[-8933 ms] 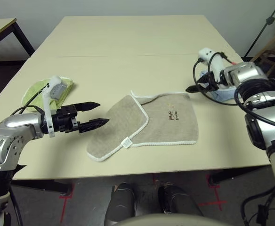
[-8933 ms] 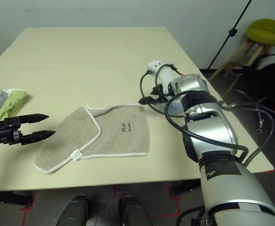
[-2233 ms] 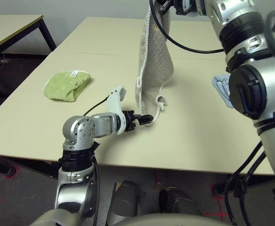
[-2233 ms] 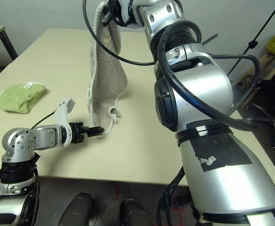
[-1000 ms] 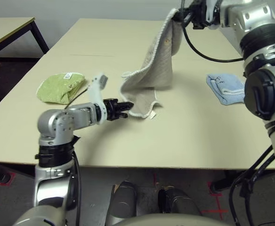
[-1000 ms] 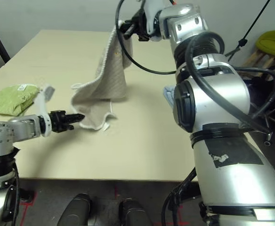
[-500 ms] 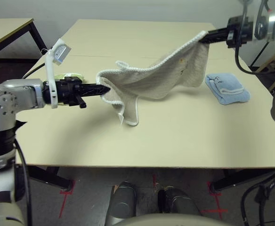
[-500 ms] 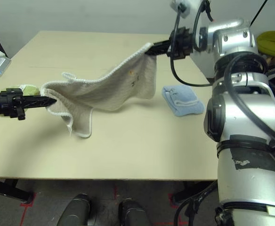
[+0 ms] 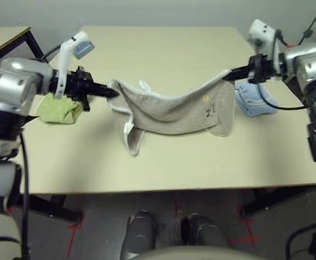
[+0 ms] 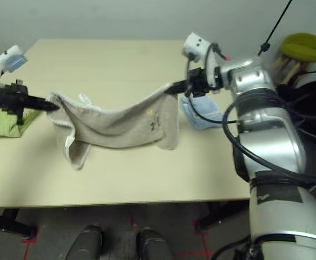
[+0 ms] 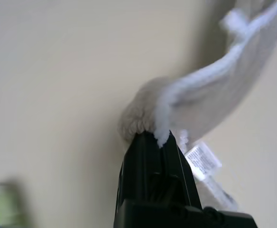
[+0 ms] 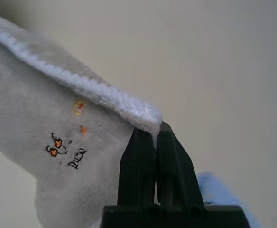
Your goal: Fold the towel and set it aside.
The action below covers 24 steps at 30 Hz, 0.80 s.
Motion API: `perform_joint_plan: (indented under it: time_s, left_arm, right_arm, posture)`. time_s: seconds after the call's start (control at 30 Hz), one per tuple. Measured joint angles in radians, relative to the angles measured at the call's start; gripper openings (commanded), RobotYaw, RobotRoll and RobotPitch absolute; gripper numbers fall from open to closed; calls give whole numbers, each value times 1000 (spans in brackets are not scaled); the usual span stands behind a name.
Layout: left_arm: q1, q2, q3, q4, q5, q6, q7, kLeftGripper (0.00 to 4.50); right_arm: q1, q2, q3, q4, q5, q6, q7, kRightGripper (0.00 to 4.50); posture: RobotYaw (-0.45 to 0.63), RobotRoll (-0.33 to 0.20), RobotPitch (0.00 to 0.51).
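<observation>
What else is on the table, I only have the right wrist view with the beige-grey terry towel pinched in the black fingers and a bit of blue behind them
Observer: That blue is a folded light blue cloth lying on the table just beyond the right gripper.
Operator: Who has the far corner of the towel?
Observer: The left gripper is shut on the opposite corner, so the beige-grey terry towel hangs stretched between both arms.
Operator: Is it clear of the table?
Observer: Not quite; its sagging middle and one drooping end appear to reach the tabletop.
Operator: Anything near the left arm?
Observer: A crumpled green cloth lies on the table just under that arm.
</observation>
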Motion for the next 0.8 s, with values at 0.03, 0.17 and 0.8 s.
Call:
perform_joint_plan:
  time_s: [0.03, 0.17, 0.8]
  left_arm:
    - [-30, -12, -12, 72, 48, -87, 25, 42]
    - [-138, -24, -20, 273, 182, -335, 127, 42]
    - [338, 50, 25, -11, 244, -488, -115, 42]
  right_arm:
    - [-18, 3, -19, 19, -7, -23, -69, 0]
    - [-98, 3, -111, 46, -5, -86, -211, 0]
    - [414, -38, -192, -115, 36, 11, 383, 0]
  posture:
    - [162, 0, 96]
    - [168, 0, 103]
    - [160, 0, 125]
